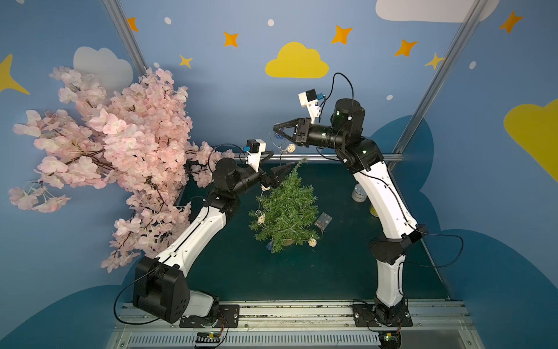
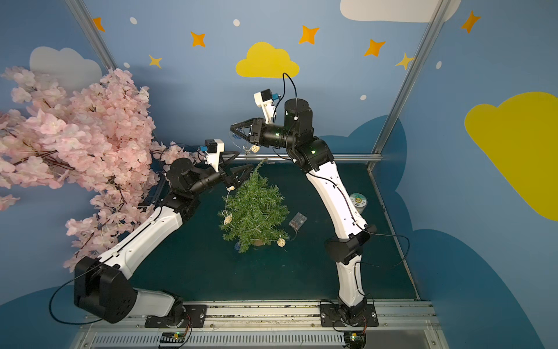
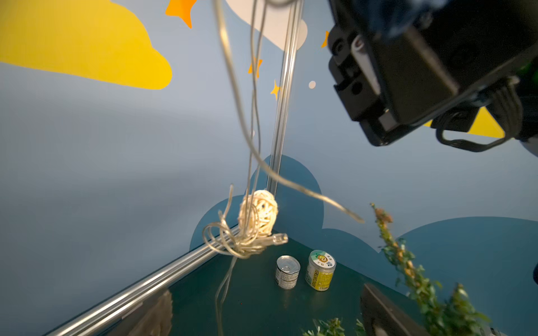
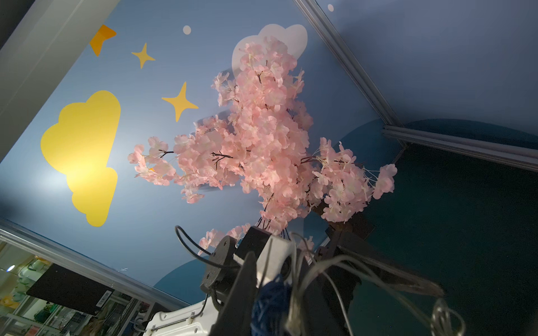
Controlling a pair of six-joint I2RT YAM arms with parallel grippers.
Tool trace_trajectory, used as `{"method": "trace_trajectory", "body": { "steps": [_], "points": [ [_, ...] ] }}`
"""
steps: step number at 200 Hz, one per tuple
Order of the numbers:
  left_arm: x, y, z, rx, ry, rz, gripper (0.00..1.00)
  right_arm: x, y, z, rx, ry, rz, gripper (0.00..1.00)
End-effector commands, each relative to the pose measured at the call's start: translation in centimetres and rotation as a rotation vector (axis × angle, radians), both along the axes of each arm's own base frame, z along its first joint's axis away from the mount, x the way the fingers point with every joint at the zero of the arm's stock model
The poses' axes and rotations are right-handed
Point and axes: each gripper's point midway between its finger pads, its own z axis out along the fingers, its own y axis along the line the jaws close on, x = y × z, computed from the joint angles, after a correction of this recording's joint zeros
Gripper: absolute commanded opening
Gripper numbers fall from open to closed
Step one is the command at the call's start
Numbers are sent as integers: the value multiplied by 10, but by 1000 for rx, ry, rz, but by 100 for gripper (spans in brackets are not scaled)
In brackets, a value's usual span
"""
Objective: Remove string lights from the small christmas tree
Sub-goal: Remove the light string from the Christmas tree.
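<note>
The small christmas tree (image 1: 285, 208) (image 2: 255, 208) stands mid-table, green and bristly. String lights still wind round it, with cream balls (image 1: 260, 218) and a blue ball (image 1: 269, 245) low on it. The clear battery box (image 1: 323, 219) (image 2: 297, 219) lies beside the tree. My right gripper (image 1: 276, 130) (image 4: 279, 279) is raised above the tree tip, shut on a blue ball (image 4: 269, 305). Wire and a cream ball (image 1: 290, 148) (image 3: 259, 215) hang below it. My left gripper (image 1: 279, 167) (image 3: 265, 293) stands open by the upper tree, holding nothing.
A large pink blossom tree (image 1: 120, 145) (image 4: 262, 139) crowds the left side behind my left arm. Two cans (image 3: 287, 272) (image 3: 320, 270) stand at the back right near my right arm. Metal frame rails (image 1: 332, 157) edge the table.
</note>
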Motion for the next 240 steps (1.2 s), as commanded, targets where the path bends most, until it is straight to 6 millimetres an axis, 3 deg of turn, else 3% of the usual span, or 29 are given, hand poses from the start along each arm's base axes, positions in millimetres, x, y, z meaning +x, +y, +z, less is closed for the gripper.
{"method": "trace_trajectory", "body": {
  "steps": [1,99,140,190,240],
  "points": [
    [-15,0,25,1,-160,-30,99,-25,-10,32,61,-48,35,10],
    [-15,-6,44,-83,-175,-145,99,-41,1,42,111,-20,113,10],
    [-10,10,58,-188,-107,-246,99,-50,0,45,110,-22,136,10],
    [-11,4,60,-200,-71,-288,97,-57,3,46,112,-27,157,10],
    [-22,-17,60,-144,-60,-339,96,-57,4,52,138,-28,163,10]
  ]
}}
